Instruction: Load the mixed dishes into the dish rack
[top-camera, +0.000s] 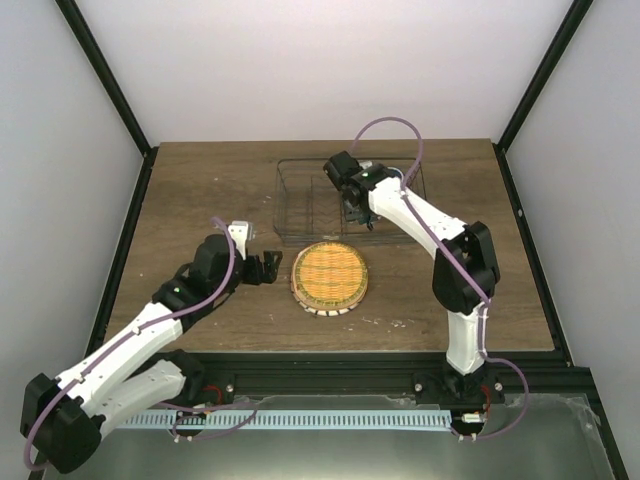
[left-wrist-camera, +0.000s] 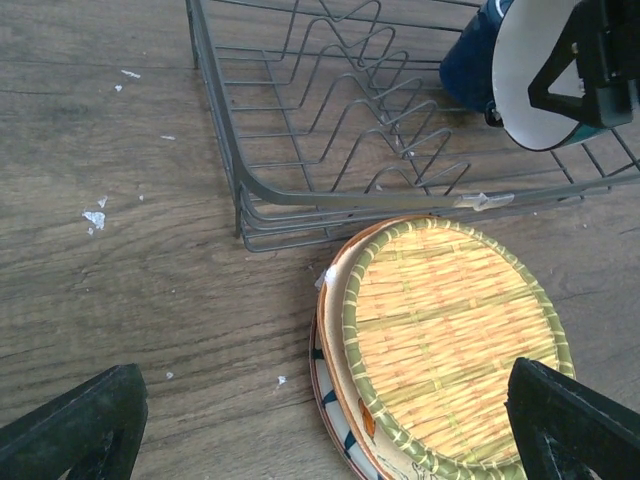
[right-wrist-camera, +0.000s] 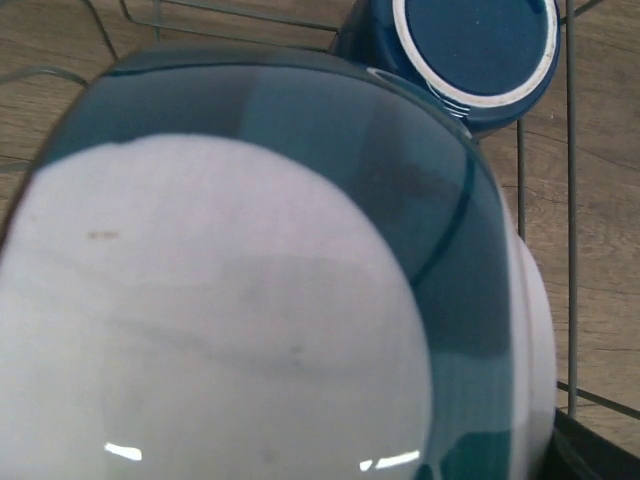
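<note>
The left arm is stretching low across the near-left desk (top-camera: 200, 190), its gripper (top-camera: 270, 266) gaping wide, released, and pointing right at the woven plate (top-camera: 330, 277). That plate is resting on the cream plate (left-wrist-camera: 338, 300), just in front of the dish rack (left-wrist-camera: 300, 195). Farther back, the right arm is reaching over the rack, its gripper (top-camera: 352, 212) grasping the bowl (right-wrist-camera: 220, 320) beside the mug (right-wrist-camera: 470, 50) inside.
</note>
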